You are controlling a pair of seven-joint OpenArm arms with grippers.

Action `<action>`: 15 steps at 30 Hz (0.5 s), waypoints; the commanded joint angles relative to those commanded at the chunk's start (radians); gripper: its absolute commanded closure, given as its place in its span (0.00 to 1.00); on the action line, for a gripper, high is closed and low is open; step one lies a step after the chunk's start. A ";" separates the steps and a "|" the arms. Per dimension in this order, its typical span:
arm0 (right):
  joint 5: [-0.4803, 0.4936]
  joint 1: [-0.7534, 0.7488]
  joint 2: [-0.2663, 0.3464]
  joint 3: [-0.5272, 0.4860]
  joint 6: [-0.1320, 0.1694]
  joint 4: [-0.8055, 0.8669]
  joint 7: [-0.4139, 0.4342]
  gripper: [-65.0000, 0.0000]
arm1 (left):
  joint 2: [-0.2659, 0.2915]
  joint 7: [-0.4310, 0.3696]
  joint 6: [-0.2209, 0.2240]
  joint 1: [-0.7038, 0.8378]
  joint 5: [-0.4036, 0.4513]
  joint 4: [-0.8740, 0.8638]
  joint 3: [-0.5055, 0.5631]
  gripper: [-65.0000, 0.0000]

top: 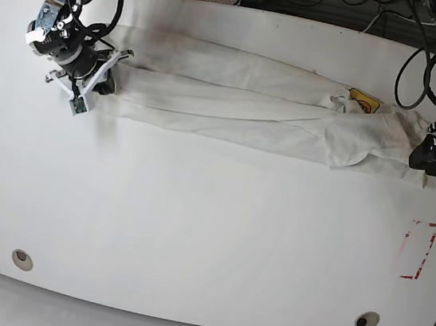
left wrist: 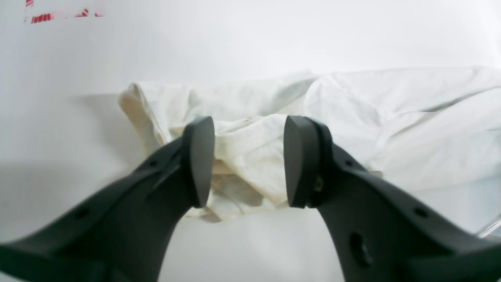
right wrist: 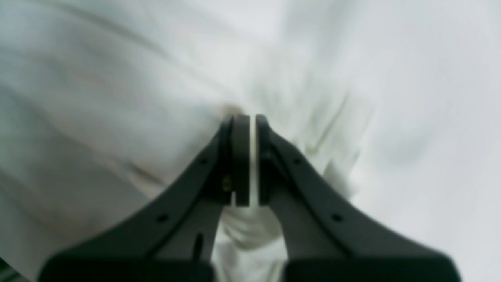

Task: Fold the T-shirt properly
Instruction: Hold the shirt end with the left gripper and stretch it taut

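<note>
The T-shirt [top: 257,108] stretches lengthwise between both arms: right gripper [right wrist: 252,156] pinches one end, left gripper [left wrist: 248,160] spread just before the other.

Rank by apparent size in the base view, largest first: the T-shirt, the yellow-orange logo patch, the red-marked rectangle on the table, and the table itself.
1. Table
2. T-shirt
3. Red-marked rectangle
4. Logo patch, partly tucked into folds, so its full size is unsure.

One T-shirt [top: 257,108], one table [top: 192,240], two arms.
</note>
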 joint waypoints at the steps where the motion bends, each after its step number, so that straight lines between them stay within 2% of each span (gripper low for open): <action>1: 0.000 0.000 -0.003 0.000 0.000 0.023 -0.012 0.91 | 0.015 -0.003 0.000 -0.003 0.037 -0.009 0.017 0.60; 4: 0.002 0.000 -0.009 0.000 0.000 0.063 -0.037 0.78 | 0.043 -0.040 0.000 -0.005 0.109 -0.029 0.041 0.60; 6: 0.028 0.000 -0.034 0.003 0.000 0.083 -0.054 0.58 | 0.060 -0.101 0.000 0.002 0.180 -0.060 0.063 0.60; 7: 0.035 0.000 -0.038 0.005 0.000 0.084 -0.055 0.54 | 0.061 -0.112 0.000 0.002 0.193 -0.068 0.068 0.60; 11: 0.138 0.000 -0.054 0.084 0.000 0.081 -0.060 0.29 | 0.061 -0.178 0.000 0.002 0.287 -0.152 0.101 0.60; 15: 0.292 -0.008 -0.054 0.178 0.000 0.046 -0.074 0.17 | 0.058 -0.213 0.000 0.002 0.331 -0.204 0.097 0.60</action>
